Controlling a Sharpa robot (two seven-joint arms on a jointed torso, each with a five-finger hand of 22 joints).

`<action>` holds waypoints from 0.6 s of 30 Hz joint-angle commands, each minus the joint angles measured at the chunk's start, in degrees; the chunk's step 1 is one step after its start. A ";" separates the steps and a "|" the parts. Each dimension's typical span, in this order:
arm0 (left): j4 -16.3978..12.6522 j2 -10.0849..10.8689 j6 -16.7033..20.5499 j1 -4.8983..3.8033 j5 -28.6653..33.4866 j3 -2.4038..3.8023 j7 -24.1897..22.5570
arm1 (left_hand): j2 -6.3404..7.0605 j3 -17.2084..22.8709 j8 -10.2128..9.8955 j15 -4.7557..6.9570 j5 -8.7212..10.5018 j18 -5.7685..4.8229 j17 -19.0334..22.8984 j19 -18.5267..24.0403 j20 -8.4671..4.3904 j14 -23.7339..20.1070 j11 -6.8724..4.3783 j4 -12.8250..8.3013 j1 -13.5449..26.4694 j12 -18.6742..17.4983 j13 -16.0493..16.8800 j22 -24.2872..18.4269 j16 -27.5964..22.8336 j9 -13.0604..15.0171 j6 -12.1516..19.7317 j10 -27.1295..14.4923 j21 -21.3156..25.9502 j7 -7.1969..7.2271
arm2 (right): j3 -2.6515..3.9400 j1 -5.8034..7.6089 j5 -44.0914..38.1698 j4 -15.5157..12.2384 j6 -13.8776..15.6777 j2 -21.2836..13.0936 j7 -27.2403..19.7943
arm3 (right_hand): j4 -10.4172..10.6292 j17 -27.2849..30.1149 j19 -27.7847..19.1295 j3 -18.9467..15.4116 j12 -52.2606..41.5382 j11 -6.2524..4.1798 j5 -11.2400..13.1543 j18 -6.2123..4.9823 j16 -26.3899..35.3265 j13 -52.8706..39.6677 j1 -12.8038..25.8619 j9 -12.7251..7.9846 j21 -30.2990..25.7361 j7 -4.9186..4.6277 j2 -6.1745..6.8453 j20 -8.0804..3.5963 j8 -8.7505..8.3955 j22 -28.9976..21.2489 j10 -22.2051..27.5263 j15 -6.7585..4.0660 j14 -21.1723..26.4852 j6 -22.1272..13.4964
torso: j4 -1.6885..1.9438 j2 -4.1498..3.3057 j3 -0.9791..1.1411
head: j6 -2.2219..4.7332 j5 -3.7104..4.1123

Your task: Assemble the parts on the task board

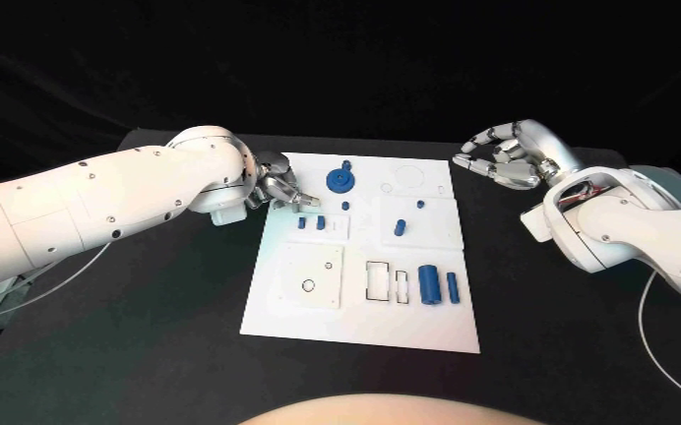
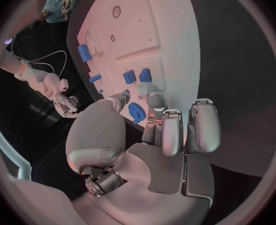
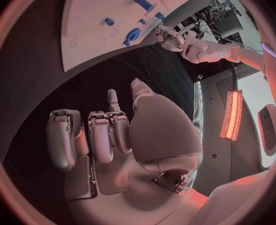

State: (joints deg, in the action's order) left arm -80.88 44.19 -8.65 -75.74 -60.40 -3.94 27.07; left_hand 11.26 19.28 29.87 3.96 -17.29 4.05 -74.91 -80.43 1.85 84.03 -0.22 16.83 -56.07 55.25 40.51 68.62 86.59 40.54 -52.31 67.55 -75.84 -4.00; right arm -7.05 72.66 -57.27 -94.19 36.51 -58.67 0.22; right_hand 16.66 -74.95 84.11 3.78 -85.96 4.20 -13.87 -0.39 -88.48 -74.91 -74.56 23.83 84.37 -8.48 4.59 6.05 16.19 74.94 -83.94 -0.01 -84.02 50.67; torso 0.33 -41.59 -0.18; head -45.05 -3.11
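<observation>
The white task board [image 1: 291, 312] lies in the middle of the black table. On it are a round blue part [image 1: 340, 181] at the far end, two small blue blocks [image 1: 311, 221], a short blue peg [image 1: 401, 225] and two blue cylinders [image 1: 440, 284] near the right edge. My left hand [image 1: 278, 187] hovers over the board's far left corner, with nothing seen held between its thumb and fingers. In the left wrist view the round blue part [image 2: 136, 111] shows between the left hand's thumb and fingers. My right hand [image 1: 504, 157] hangs off the board's far right corner, fingers curled in and holding nothing.
Black tabletop [image 1: 170, 346] surrounds the board on all sides. The board has outlined recesses: a square plate with a ring [image 1: 311, 274] and a rectangular slot [image 1: 379, 282]. A thin cable [image 1: 64, 282] trails under my left arm.
</observation>
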 commanded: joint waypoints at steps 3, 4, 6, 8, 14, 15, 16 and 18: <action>-1.00 0.52 13.30 0.08 4.39 0.10 -13.01 | 0.29 0.22 -0.10 -1.71 -0.76 2.91 -0.59 5.76 1.05 0.82 1.95 -0.15 -7.29 -4.25 -4.57 -10.92 -4.82 0.23 4.86 -6.64 8.67 -2.01 | 0.00 -0.03 -0.09 0.07 0.11 -0.04 -0.91 | -0.01 -9.17 2.71 -0.37 0.53 -0.33 -0.16 -1.22 0.31 -9.71 0.56 0.05 -0.63 -0.04 0.17 -0.37 0.18 11.01 -1.23 -0.29 -4.70 -0.45 | 0.09 0.05 0.03 | 0.18 0.38; -1.38 0.64 15.37 0.22 4.66 0.09 -15.92 | 0.46 0.83 -0.36 -2.24 -0.94 3.85 3.44 8.40 1.48 -1.17 2.50 -0.43 -9.96 -5.14 -5.15 -15.86 -7.57 -0.04 6.40 -8.43 12.81 -2.74 | 0.00 -0.03 0.07 0.13 0.10 -0.03 -1.05 | -0.01 -9.13 2.68 -0.38 0.56 -0.33 -0.16 -1.23 0.32 -9.67 0.56 0.05 -0.69 -0.04 0.17 -0.37 0.18 10.97 -1.19 -0.29 -4.70 -0.45 | 0.09 0.06 0.03 | 0.24 0.48; -2.02 0.80 18.53 0.59 4.46 0.08 -20.56 | 1.28 4.06 -1.96 -3.86 -0.68 6.19 19.69 18.04 2.89 -11.76 4.10 -3.04 -18.39 -9.56 -7.70 -30.46 -20.02 -1.51 9.76 -15.07 26.43 -4.27 | 0.00 -0.04 0.27 0.24 0.06 -0.01 -1.24 | -0.07 -8.77 2.44 -0.34 1.00 -0.32 -0.20 -1.35 0.44 -9.16 0.47 0.05 -1.15 -0.05 0.11 -0.37 0.18 10.68 -0.73 -0.28 -4.61 -0.50 | 0.08 0.04 0.00 | 0.38 0.59; -2.73 0.89 22.14 1.15 2.68 0.08 -25.86 | 1.52 6.07 -2.39 -4.30 -0.61 6.39 21.64 18.23 3.53 -13.36 4.64 -4.37 -22.33 -11.01 -9.34 -31.75 -21.77 -2.68 10.06 -15.99 28.36 -4.74 | 0.00 -0.04 0.48 0.35 -0.01 0.04 -1.44 | -0.11 -8.38 2.22 -0.29 1.44 -0.32 -0.25 -1.46 0.57 -8.66 0.39 0.06 -1.60 -0.05 0.03 -0.36 0.21 10.40 -0.27 -0.27 -4.52 -0.54 | 0.06 0.01 -0.02 | 0.50 0.65; -3.44 0.36 27.65 2.66 -7.03 -0.01 -34.06 | 3.25 9.87 -3.72 -4.52 -0.41 6.51 24.84 16.85 3.66 -14.48 5.00 -6.84 -26.47 -18.07 -16.88 -33.10 -23.50 -7.22 9.92 -16.98 30.06 -4.97 | 0.00 -0.04 0.84 0.56 -0.40 0.21 -1.78 | -0.16 -6.68 1.15 -0.23 3.95 -0.34 -0.33 -1.96 1.25 -5.87 0.00 0.11 -3.71 -0.06 -0.07 -0.36 0.37 9.10 2.23 -0.30 -4.07 -0.77 | -0.09 0.00 -0.02 | 0.86 0.63; -3.32 0.13 27.99 2.88 -9.07 -0.11 -34.61 | 3.44 9.98 -3.79 -4.52 -0.37 6.50 24.49 16.65 3.66 -14.02 5.00 -6.91 -26.36 -18.72 -17.66 -33.05 -23.00 -7.77 9.29 -16.76 29.97 -4.93 | 0.00 -0.04 0.87 0.57 -0.49 0.24 -1.81 | -0.15 -6.23 0.92 -0.23 4.87 -0.36 -0.33 -2.07 1.45 -4.88 -0.10 0.13 -4.18 -0.04 -0.08 -0.37 0.43 8.82 3.07 -0.32 -3.95 -0.82 | -0.06 -0.01 0.02 | 0.92 0.62; -3.19 -0.08 28.11 3.04 -10.66 -0.18 -34.88 | 3.64 10.05 -3.92 -4.59 -0.38 6.51 24.46 16.52 3.64 -13.83 5.02 -6.96 -26.21 -19.43 -18.38 -33.01 -22.78 -8.27 8.88 -16.80 29.91 -4.91 | 0.00 -0.04 0.89 0.58 -0.55 0.27 -1.83 | -0.13 -5.88 0.66 -0.24 5.77 -0.39 -0.34 -2.19 1.62 -3.91 -0.16 0.15 -4.72 -0.02 -0.08 -0.40 0.50 8.49 3.85 -0.35 -3.86 -0.87 | -0.04 -0.03 0.04 | 1.01 0.64; -2.88 -0.60 27.99 3.38 -14.18 -0.34 -35.01 | 3.92 10.16 -4.36 -4.53 -0.37 6.49 23.35 16.16 3.66 -12.84 5.05 -7.02 -26.08 -20.19 -19.22 -32.87 -21.63 -9.02 8.62 -16.56 29.64 -4.88 | -0.01 -0.04 0.92 0.61 -0.66 0.33 -1.88 | -0.14 -5.59 0.49 -0.24 7.20 -0.44 -0.36 -2.27 1.79 -2.37 -0.30 0.18 -5.15 0.02 -0.09 -0.44 0.61 8.25 5.02 -0.40 -3.79 -0.94 | -0.01 -0.05 0.03 | 1.13 0.65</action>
State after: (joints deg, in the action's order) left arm -83.88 44.00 15.34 -72.59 -65.49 -4.23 -1.95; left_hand 14.53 29.13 25.68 -0.57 -17.91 9.77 -51.62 -64.15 5.54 71.13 4.74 9.70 -82.13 35.31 21.52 35.65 64.88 31.68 -43.35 50.64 -46.10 -8.78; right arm -7.05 72.66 -56.53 -93.59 36.51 -58.44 -0.73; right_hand 16.66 -74.93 84.11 3.79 -79.31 3.78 -13.87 -2.18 -87.02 -74.95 -74.57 23.96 79.44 -8.45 4.60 6.05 16.61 74.92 -79.38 -0.01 -84.03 50.28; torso 0.30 -41.59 -0.19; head -44.10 -2.46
